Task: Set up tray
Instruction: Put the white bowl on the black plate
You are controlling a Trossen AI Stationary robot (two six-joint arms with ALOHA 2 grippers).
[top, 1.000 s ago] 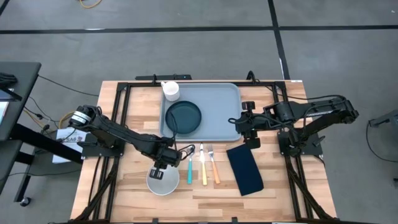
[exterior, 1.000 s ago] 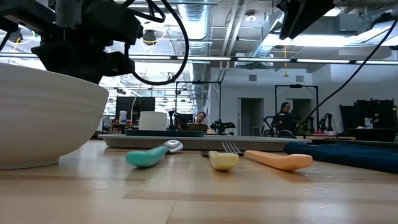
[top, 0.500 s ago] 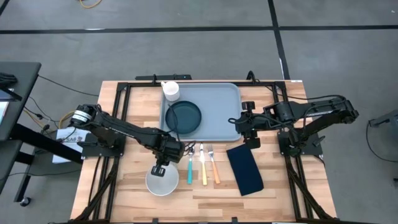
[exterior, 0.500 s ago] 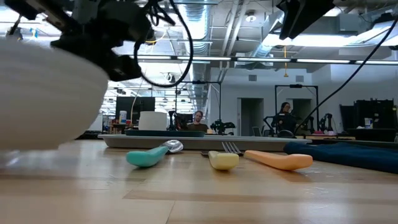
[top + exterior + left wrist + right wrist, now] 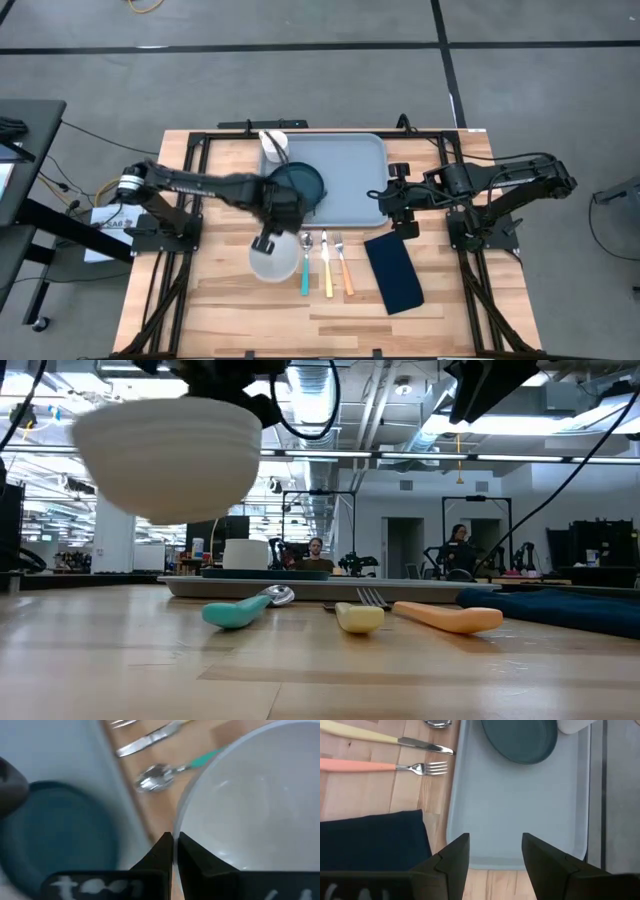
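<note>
The light grey-blue tray lies at the table's far middle, with a dark navy plate and a white cup resting on it. My left gripper is shut on a white bowl near the tray's near-left corner; the low view shows the bowl in the air. A teal spoon, a yellow knife, an orange fork and a navy napkin lie flat on the wood. My right gripper hovers open by the tray's right edge. My left gripper pinches the bowl's rim on the side facing the tray, one finger inside the bowl and one outside. The fingers come slanting down from above. The bowl hangs upright, lifted clear of the table.
The cutlery lies side by side just right of the bowl, handles toward the near edge. The napkin lies near my right gripper. The tray's right half is bare. Bare wood runs along the table's near edge. People and equipment show in the room behind.
My left gripper has shut on the bowl, risen and moved toward the far edge and the right, toward the tray. The bowl, which stood on the table near the near-left area, is now lifted clear. My right arm has kept still.
</note>
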